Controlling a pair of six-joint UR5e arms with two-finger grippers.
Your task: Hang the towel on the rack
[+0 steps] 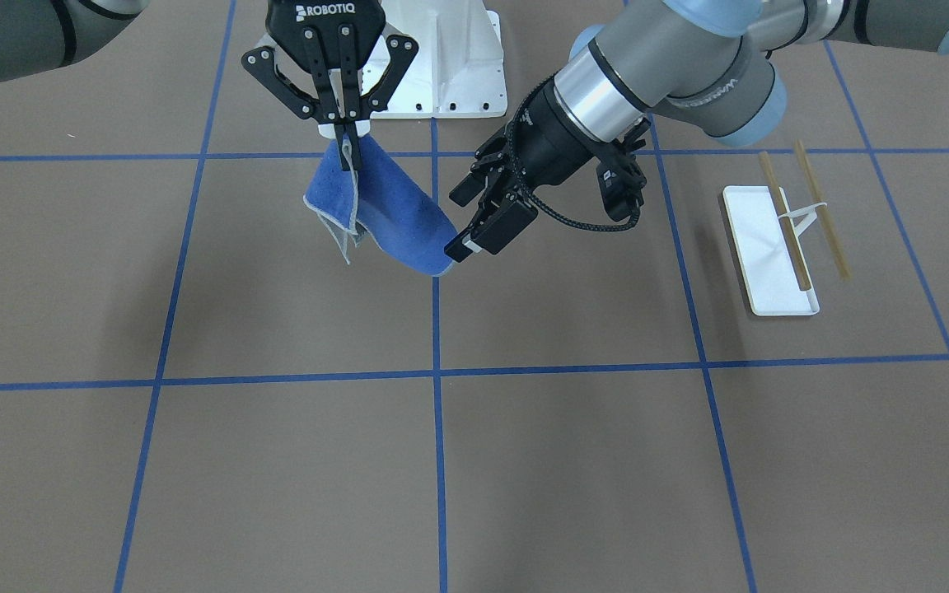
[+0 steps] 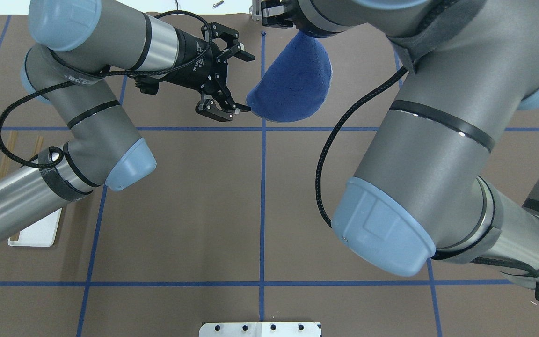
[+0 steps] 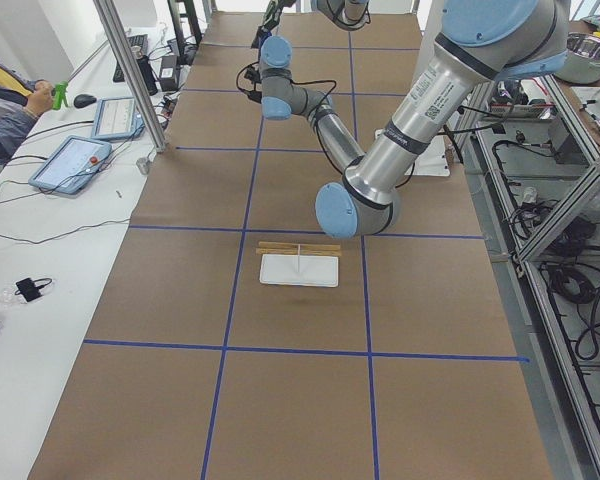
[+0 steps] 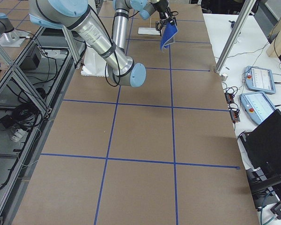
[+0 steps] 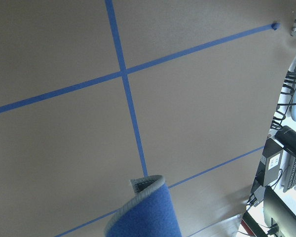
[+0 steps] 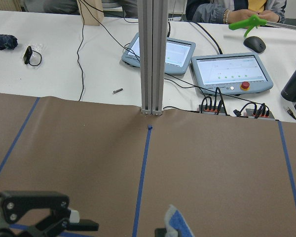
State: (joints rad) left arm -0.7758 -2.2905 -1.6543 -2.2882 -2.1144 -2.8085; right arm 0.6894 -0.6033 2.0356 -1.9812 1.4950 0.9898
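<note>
Blue, limp and light, the towel [image 1: 396,214] hangs from the right gripper [image 1: 347,132], which pinches its top corner. The left gripper [image 1: 451,225] gapes, holding nothing, one fingertip at the low corner, likely the best second hold. The rack [image 1: 771,247] stands well apart.

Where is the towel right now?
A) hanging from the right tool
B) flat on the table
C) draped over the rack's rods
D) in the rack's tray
A: the right tool pinches the towel by its top, and the rack holds nothing.
</note>
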